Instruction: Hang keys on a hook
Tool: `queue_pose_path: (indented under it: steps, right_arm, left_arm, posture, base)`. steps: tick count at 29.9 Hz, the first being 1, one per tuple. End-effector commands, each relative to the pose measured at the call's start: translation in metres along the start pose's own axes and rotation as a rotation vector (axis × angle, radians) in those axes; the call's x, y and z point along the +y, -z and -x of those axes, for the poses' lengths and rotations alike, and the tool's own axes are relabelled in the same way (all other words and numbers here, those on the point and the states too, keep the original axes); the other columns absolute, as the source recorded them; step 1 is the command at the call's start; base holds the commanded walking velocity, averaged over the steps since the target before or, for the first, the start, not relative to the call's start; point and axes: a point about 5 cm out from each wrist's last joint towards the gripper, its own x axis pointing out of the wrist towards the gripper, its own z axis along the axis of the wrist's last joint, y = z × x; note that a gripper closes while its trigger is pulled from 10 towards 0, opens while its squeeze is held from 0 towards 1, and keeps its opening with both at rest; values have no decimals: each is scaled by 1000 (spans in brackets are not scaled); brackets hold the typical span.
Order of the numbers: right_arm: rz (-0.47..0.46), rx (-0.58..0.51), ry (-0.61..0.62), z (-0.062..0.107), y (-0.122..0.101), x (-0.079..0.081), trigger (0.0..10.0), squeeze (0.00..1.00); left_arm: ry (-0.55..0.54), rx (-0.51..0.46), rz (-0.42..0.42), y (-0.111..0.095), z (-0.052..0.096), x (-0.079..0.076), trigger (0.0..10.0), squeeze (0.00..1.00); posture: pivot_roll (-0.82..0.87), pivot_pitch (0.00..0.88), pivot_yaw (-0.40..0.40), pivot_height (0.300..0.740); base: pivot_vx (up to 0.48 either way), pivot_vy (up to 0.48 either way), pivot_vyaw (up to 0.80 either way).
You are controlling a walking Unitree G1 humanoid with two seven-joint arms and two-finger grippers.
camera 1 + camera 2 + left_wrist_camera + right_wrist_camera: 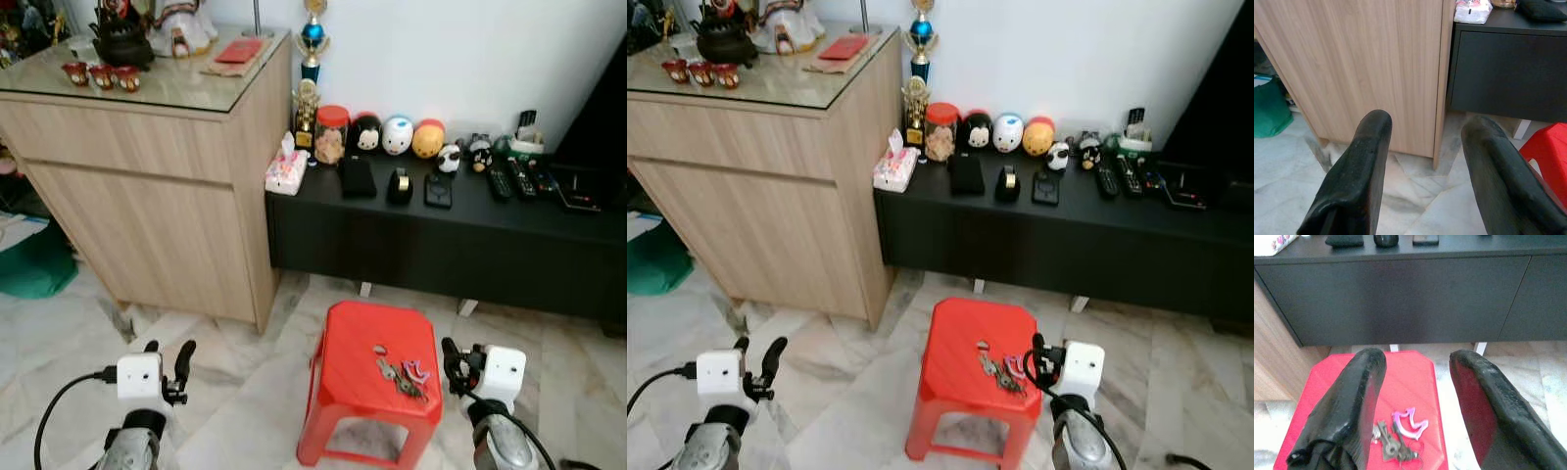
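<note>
A bunch of keys (400, 372) with a pink clip (1409, 423) lies on the top of a red plastic stool (353, 343), toward its right front. My right gripper (453, 366) hovers just right of the stool, open, with the keys below and between its fingers (1359, 401) in the right wrist view. My left gripper (168, 360) is open low at the left, well away from the stool, facing the wooden cabinet (1366, 63).
A tall wooden cabinet (147, 186) with a glass top stands at the left. A low black TV bench (441, 235) runs along the wall, holding figurines, remotes and a tissue pack (286, 172). Marble floor surrounds the stool. A green bag (34, 259) lies far left.
</note>
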Motion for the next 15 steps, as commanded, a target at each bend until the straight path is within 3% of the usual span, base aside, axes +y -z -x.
queue_pose_path:
  steps: [1,6,15]
  right_arm:
    - [-5,24,-5,2,5,2,10000,0]
    - [-2,14,-17,3,5,4,10000,0]
    - [-8,12,-8,3,5,3,10000,0]
  left_arm:
    - [5,8,0,-1,0,1,10000,0]
    - [11,11,-1,-2,-1,1,10000,0]
    - [-19,67,20,5,1,7,10000,0]
  posture:
    - [35,0,-33,640]
    - [35,0,-29,611]
    - [43,0,-30,611]
  base:
    - [0,0,0]
    - [0,0,0]
    - [0,0,0]
